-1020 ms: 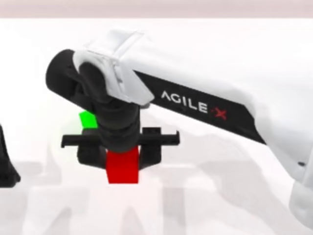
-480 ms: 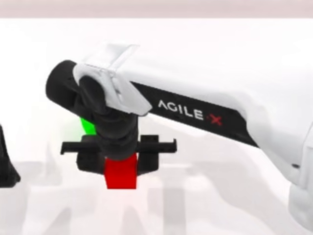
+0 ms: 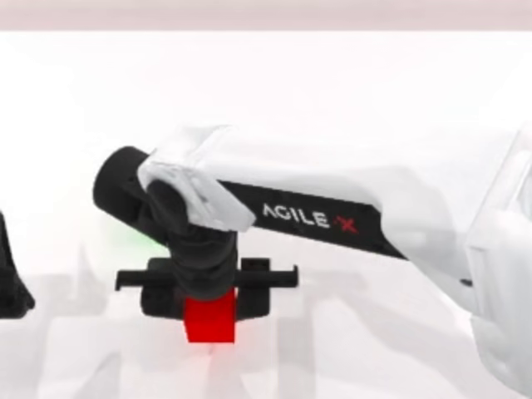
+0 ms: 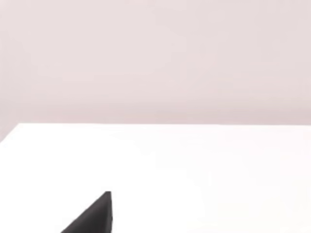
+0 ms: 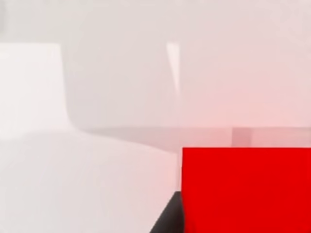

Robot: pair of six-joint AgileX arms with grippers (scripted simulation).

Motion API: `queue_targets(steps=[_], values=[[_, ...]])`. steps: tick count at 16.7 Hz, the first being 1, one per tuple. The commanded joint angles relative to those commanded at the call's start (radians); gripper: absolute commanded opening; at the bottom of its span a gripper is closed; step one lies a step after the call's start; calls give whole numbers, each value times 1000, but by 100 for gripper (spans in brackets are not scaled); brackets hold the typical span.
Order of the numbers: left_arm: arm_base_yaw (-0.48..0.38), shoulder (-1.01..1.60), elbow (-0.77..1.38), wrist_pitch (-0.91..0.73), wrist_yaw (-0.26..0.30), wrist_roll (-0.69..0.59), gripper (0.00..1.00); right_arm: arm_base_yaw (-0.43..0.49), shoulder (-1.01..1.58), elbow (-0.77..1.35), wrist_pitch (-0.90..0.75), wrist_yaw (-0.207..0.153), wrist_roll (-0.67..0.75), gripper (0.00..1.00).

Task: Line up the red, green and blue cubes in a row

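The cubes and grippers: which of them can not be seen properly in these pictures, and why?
- Green cube: top view, hidden under the right arm; only a faint green tint shows beside it.
- Blue cube: in no view.
- Red cube: top view, upper part covered by the right gripper; right wrist view, cut by the edge.
- Left gripper: top view, cut by the left edge; fingers unseen.

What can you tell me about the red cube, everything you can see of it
The red cube is a plain, matte, bright red block with flat faces and sharp edges, no markings. It sits squarely between the fingers of the right gripper, which is shut on it; the wrist above hides its far part in the top view. It lies toward the table's near left. In the right wrist view it fills the frame's corner. Whether it rests on the table or hangs just above cannot be told.
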Motion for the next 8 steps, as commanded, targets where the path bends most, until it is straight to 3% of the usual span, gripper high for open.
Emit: queue_targets(steps=[1, 8], values=[[0, 0, 0, 0, 0, 0, 100, 0, 0, 0, 0, 0, 0, 0], [0, 0, 0, 0, 0, 0, 100, 0, 0, 0, 0, 0, 0, 53]])
